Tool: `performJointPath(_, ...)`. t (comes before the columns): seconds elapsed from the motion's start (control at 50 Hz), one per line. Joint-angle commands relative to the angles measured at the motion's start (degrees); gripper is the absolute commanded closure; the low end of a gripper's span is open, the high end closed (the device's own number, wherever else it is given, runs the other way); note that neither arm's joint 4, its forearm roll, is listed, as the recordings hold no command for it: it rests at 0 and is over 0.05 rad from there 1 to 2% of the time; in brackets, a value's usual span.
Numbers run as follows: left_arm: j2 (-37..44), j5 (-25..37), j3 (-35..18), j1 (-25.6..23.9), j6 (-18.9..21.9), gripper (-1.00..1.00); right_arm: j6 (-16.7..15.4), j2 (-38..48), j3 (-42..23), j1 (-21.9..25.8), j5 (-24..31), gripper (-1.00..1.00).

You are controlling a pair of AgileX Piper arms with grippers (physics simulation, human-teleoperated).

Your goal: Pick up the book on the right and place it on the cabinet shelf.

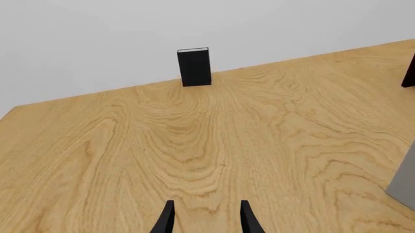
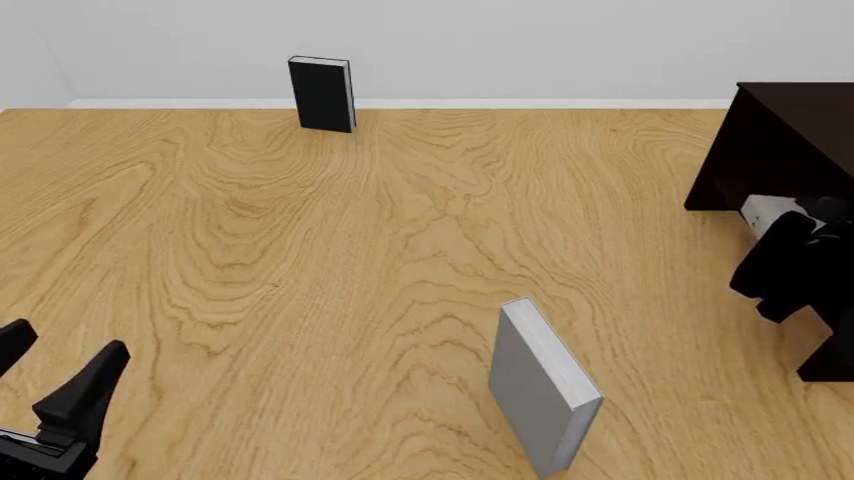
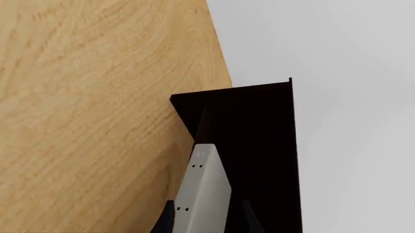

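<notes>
The right jaws [image 3: 204, 218] are clamped on the book [image 3: 202, 189] inside the cabinet [image 3: 259, 145].

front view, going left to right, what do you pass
left gripper → black book standing at the far edge → grey book standing near the front → right gripper holding a pale book at the dark cabinet
</notes>
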Motion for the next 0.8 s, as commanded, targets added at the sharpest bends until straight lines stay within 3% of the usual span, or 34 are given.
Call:
performJointPath(0.02,0.0,0.0,0.0,0.0,0.0,-1.0,0.0,-0.6,-0.1,-2.5,0.2,-1.0)
performJointPath(0.24,0.0,0.0,0.0,-0.2,0.0,-1.0,0.0,-2.6,-1.6,0.8,2.4,-1.0)
performJointPath(0.8,0.0,0.0,0.0,0.0,-0.2,-1.0,-0.3,2.0,-5.8,6.9,2.3,-1.0)
